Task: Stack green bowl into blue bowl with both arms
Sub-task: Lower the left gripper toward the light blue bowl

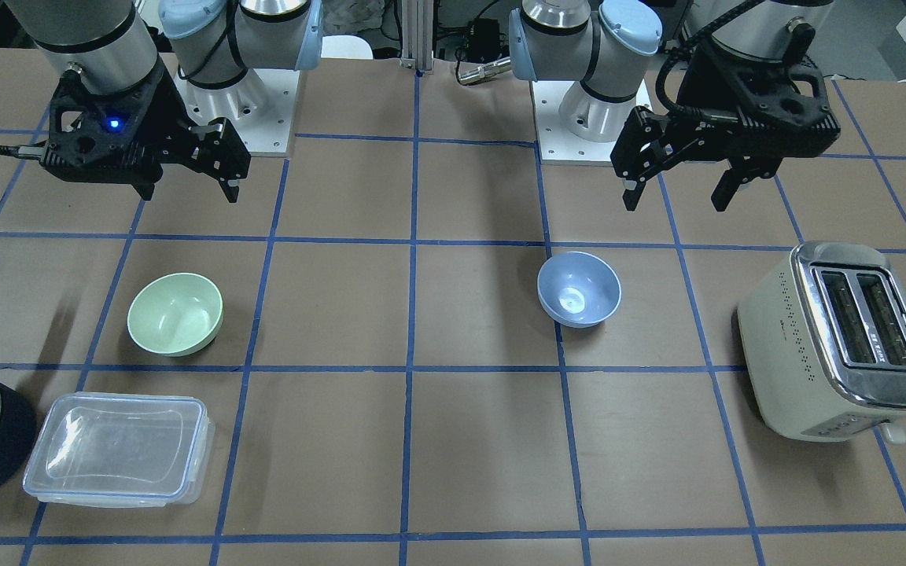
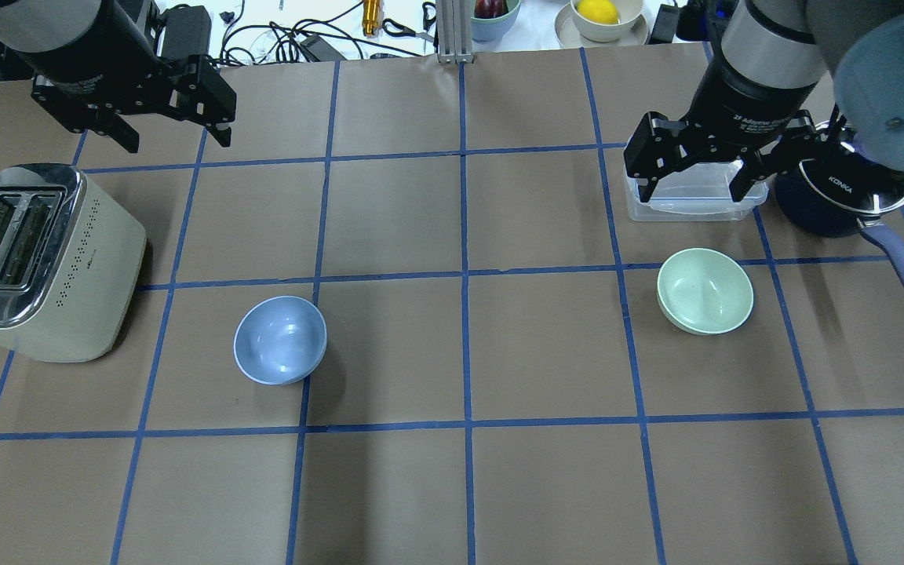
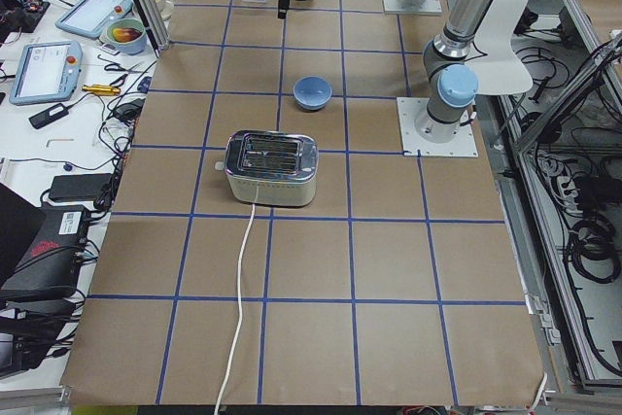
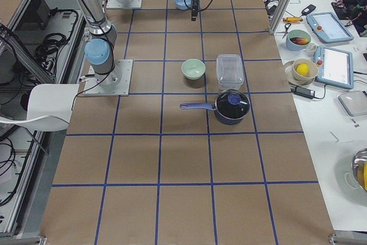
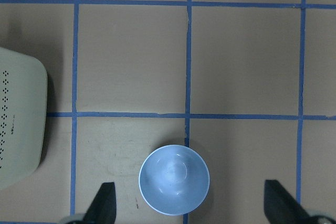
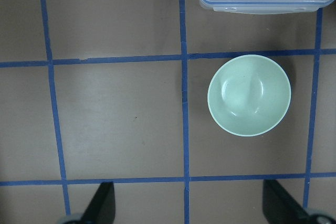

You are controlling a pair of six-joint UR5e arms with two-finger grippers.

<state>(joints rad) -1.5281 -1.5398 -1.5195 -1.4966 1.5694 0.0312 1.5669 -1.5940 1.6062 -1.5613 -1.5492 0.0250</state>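
Observation:
The green bowl (image 2: 705,290) stands upright and empty on the table's right side; it also shows in the front view (image 1: 175,314) and the right wrist view (image 6: 249,95). The blue bowl (image 2: 280,339) stands upright and empty left of centre, also in the front view (image 1: 579,288) and the left wrist view (image 5: 174,179). My right gripper (image 2: 691,192) is open and empty, held high beyond the green bowl. My left gripper (image 2: 177,141) is open and empty, held high beyond the blue bowl. Neither gripper touches a bowl.
A cream toaster (image 2: 44,267) stands at the far left, near the blue bowl. A clear lidded container (image 2: 691,208) and a dark navy saucepan (image 2: 844,196) with a long handle sit just beyond the green bowl.

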